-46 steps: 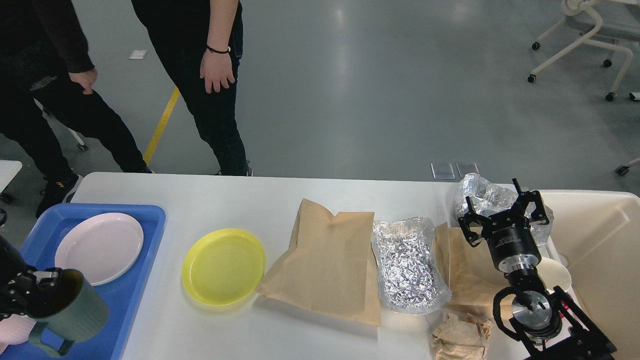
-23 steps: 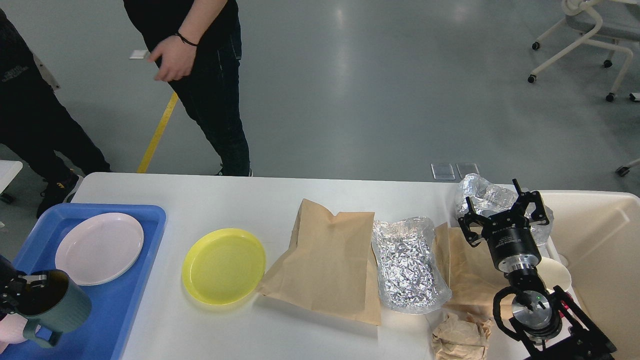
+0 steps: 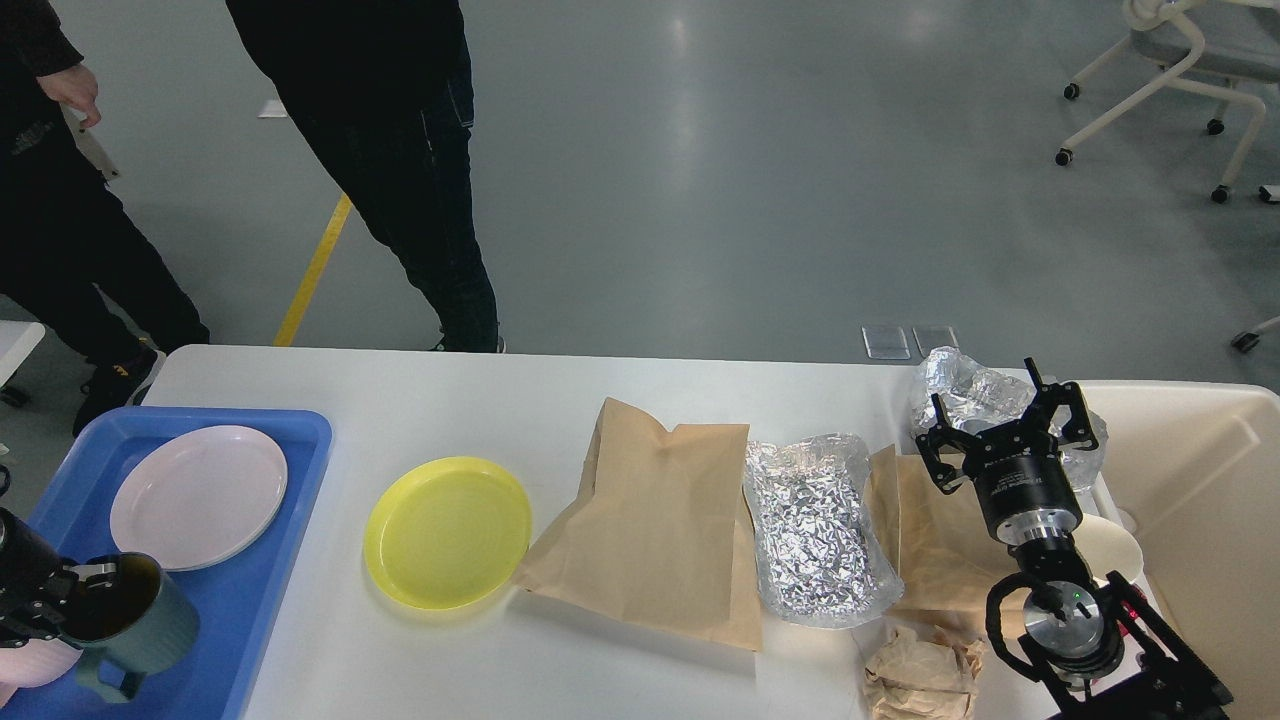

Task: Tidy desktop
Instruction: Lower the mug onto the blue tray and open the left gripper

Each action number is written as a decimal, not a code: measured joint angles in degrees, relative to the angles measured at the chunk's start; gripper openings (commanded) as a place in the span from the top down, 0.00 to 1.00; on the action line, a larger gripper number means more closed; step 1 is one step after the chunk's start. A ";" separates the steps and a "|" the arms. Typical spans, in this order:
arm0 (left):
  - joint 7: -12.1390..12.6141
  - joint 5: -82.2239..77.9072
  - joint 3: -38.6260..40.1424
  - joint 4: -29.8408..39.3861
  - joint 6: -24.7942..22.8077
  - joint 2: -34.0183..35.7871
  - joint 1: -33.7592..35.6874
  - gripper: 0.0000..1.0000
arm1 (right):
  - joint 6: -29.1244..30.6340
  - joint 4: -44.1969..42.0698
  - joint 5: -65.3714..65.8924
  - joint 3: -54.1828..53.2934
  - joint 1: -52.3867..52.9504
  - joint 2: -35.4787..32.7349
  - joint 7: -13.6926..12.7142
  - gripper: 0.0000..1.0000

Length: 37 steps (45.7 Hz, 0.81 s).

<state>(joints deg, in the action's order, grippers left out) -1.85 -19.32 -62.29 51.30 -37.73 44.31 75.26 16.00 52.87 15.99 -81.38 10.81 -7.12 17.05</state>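
The white desktop point(image 3: 480, 400) holds a yellow plate point(image 3: 447, 532), a flat brown paper bag point(image 3: 655, 520), a foil bag point(image 3: 815, 525), a second paper bag point(image 3: 925, 540), crumpled foil point(image 3: 975, 390) and a crumpled paper wad point(image 3: 920, 675). My left gripper point(image 3: 65, 590) is shut on the rim of a dark green mug point(image 3: 140, 625), holding it over the near end of the blue tray point(image 3: 300, 430). My right gripper point(image 3: 1005, 425) is open and empty, with its fingers spread in front of the crumpled foil.
A pink plate point(image 3: 198, 495) lies in the blue tray and a pink item point(image 3: 30, 665) shows at its near left. A cream bin point(image 3: 1200, 480) stands at the right. A white disc point(image 3: 1115, 545) lies by the bin. Two people stand behind the table's far left.
My left gripper has carried the mug a little left, then back right and slightly lower over the tray. The people have shifted left. My right arm has not moved.
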 measured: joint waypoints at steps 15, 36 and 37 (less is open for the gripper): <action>-0.50 0.66 0.24 0.37 2.09 -0.53 -0.59 0.05 | 0.00 0.00 0.00 0.00 0.00 0.00 0.00 0.00; -2.46 3.03 -16.80 10.65 -7.23 1.60 21.69 0.05 | 0.00 -0.13 0.00 0.00 0.16 0.00 0.00 0.00; -2.56 3.22 -18.06 11.84 -7.28 1.49 23.63 0.05 | 0.00 -0.13 0.00 0.00 0.16 0.00 0.00 0.00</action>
<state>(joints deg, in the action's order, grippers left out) -4.40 -16.09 -80.35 63.14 -45.02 45.80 98.89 16.00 52.74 16.00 -81.38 10.97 -7.12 17.05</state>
